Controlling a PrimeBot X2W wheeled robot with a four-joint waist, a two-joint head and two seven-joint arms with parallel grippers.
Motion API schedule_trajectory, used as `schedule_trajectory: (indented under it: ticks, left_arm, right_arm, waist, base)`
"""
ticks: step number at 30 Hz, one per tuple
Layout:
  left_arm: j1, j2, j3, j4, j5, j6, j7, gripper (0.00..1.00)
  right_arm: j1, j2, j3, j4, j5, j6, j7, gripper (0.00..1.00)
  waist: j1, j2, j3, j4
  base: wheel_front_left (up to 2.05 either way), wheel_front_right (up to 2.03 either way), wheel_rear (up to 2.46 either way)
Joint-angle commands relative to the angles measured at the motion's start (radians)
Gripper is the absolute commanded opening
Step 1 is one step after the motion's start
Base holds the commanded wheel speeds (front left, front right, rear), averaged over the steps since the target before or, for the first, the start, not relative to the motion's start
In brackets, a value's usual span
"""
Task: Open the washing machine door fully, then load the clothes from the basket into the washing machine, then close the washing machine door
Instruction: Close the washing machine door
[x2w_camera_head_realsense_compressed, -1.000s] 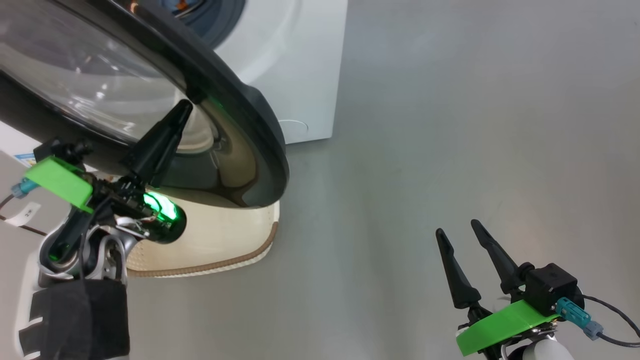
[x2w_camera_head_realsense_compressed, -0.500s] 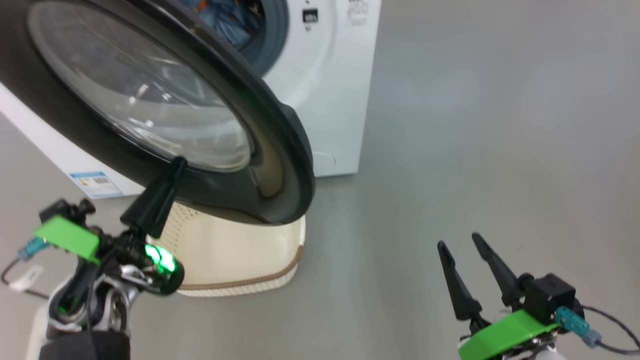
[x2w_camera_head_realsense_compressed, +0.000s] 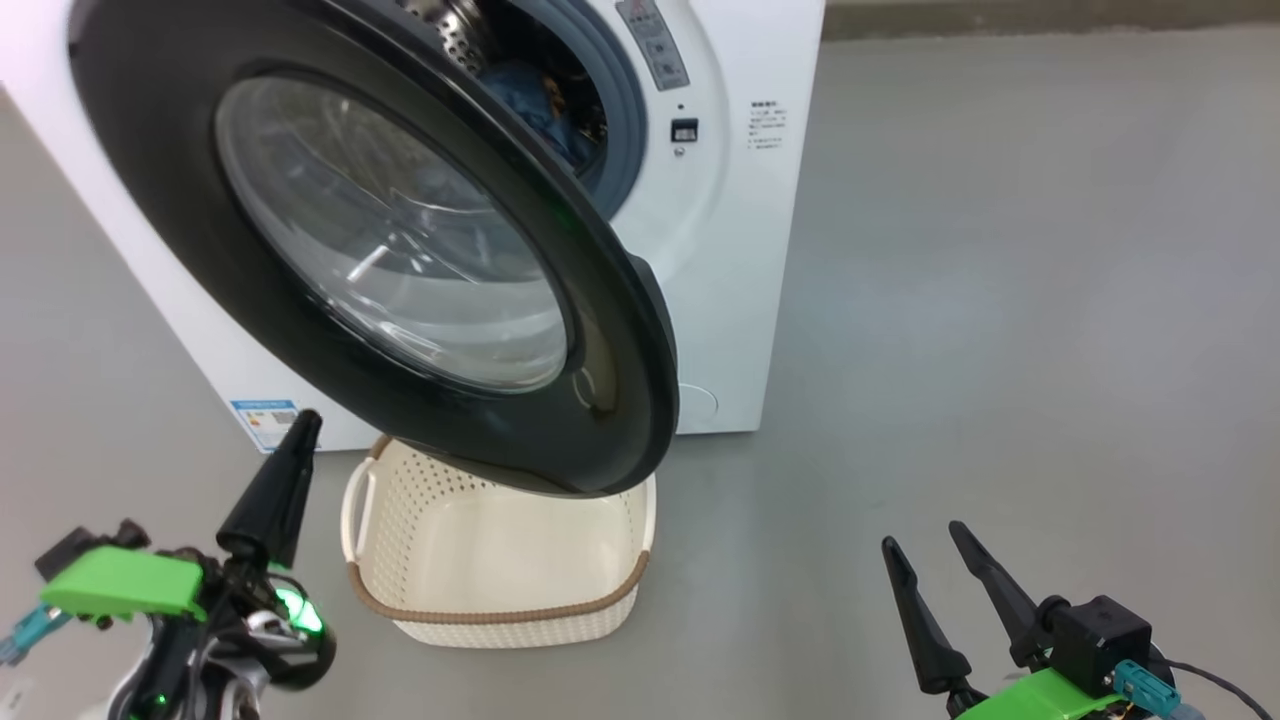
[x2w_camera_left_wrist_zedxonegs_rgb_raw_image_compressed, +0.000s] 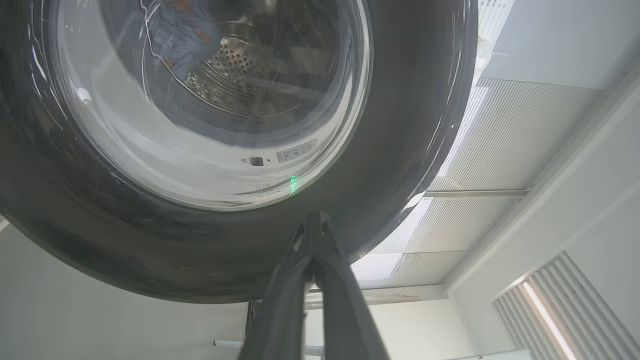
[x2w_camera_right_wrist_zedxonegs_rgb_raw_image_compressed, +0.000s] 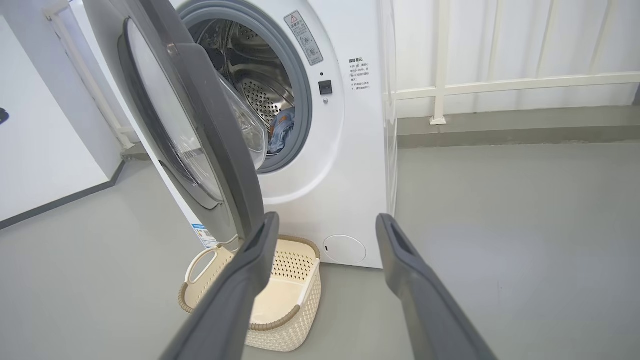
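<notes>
The white washing machine stands with its black washing machine door swung partway out, outer face towards me. Blue clothes lie in the steel drum, seen also in the right wrist view and through the glass. The cream basket sits on the floor under the door's lower edge, with nothing in the part that shows. My left gripper is shut on nothing, pointing up, left of the basket and below the door. My right gripper stands open at the lower right, well clear of the machine.
Bare grey floor spreads to the right of the machine. A white railing on a low step runs behind it, and a white wall stands at the left. A round white cap sits low on the machine's front.
The head view has risen, showing more of the machine and basket. My shut left gripper, earlier against the door's lower rim, now sits below and apart from it. The right gripper keeps its pose.
</notes>
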Motion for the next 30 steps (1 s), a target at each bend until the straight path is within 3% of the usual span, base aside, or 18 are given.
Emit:
schedule_trajectory:
  ticks: [1, 2, 8, 13, 17, 20, 21, 30]
  left_arm:
    - [-0.004, 0.026, 0.027, -0.031, 0.016, -0.007, -0.015, 0.48]
    - [0.000, 0.026, 0.029, -0.034, 0.035, -0.007, -0.035, 1.00]
    - [0.005, 0.051, 0.025, -0.145, 0.239, -0.007, -0.188, 1.00]
    - [0.030, 0.160, -0.090, -0.205, 0.516, -0.007, -0.414, 1.00]
    - [0.055, 0.256, -0.192, -0.149, 0.747, -0.007, -0.613, 1.00]
    - [0.064, 0.287, -0.212, -0.105, 0.933, -0.007, -0.647, 1.00]
    - [0.064, 0.287, -0.212, -0.105, 0.933, -0.007, -0.647, 1.00]
    - [0.142, 0.231, -0.165, -0.140, 1.373, 0.035, -0.651, 1.00]
  right_arm:
    - [-0.009, -0.007, 0.025, -0.026, 0.013, 0.002, -0.012, 1.00]
    - [-0.008, -0.007, 0.025, -0.027, 0.013, 0.002, -0.012, 1.00]
    - [-0.010, -0.012, 0.030, -0.040, 0.007, 0.002, -0.012, 1.00]
    - [-0.013, -0.012, 0.030, -0.049, 0.004, 0.002, -0.012, 1.00]
    - [-0.012, -0.012, 0.029, -0.055, 0.001, 0.002, -0.012, 1.00]
    - [-0.010, -0.012, 0.028, -0.059, -0.001, 0.002, -0.012, 1.00]
    - [-0.010, -0.012, 0.028, -0.059, -0.001, 0.002, -0.012, 1.00]
    - [-0.013, -0.014, 0.026, -0.074, -0.005, 0.002, -0.012, 1.00]
  waist:
    - [-0.0001, -0.0001, -0.012, 0.012]
    - [-0.0001, -0.0001, -0.013, 0.014]
    - [-0.0001, -0.0001, -0.005, 0.018]
    - [-0.0001, -0.0001, 0.005, 0.016]
    - [-0.0001, -0.0001, 0.007, 0.014]
    - [-0.0001, -0.0001, 0.007, 0.013]
    - [-0.0001, -0.0001, 0.007, 0.013]
    - [-0.0001, -0.0001, 0.018, 0.005]
  base:
    - [0.00, 0.00, 0.00]
    - [0.00, 0.00, 0.00]
    - [0.00, 0.00, 0.00]
    - [0.00, 0.00, 0.00]
    - [0.00, 0.00, 0.00]
    - [0.00, 0.00, 0.00]
    - [0.00, 0.00, 0.00]
    - [0.00, 0.00, 0.00]
